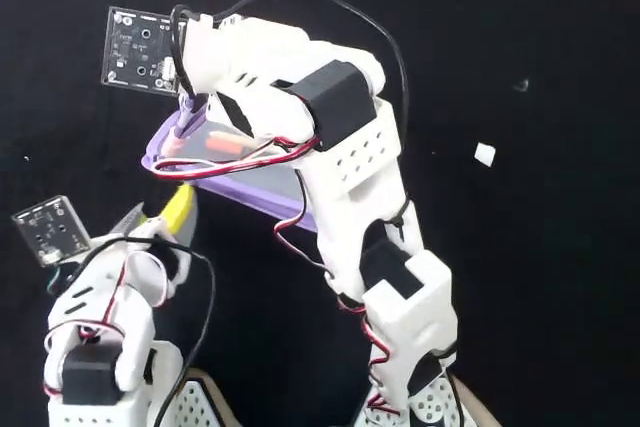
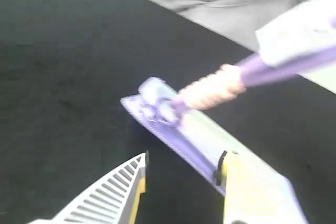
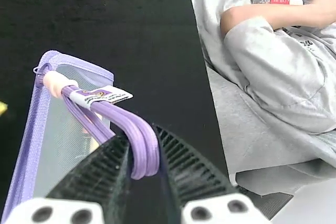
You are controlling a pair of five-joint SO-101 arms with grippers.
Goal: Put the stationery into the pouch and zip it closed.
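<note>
Right gripper [image 3: 140, 139] is clamping the purple strap [image 3: 118, 115] of the pouch [image 1: 245, 193], which is held up over the table, left of centre, and carrying an orange item [image 1: 226, 147]. Left gripper [image 2: 184, 157] is gaping wide, straddling the pouch's edge.

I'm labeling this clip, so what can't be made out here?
High view: the right arm covers the pouch, hiding most contents.
Right wrist view: the right hand, shut on the strap, blocks part of the pouch.
Left wrist view: blur obscures whether the zipper is shut.
</note>
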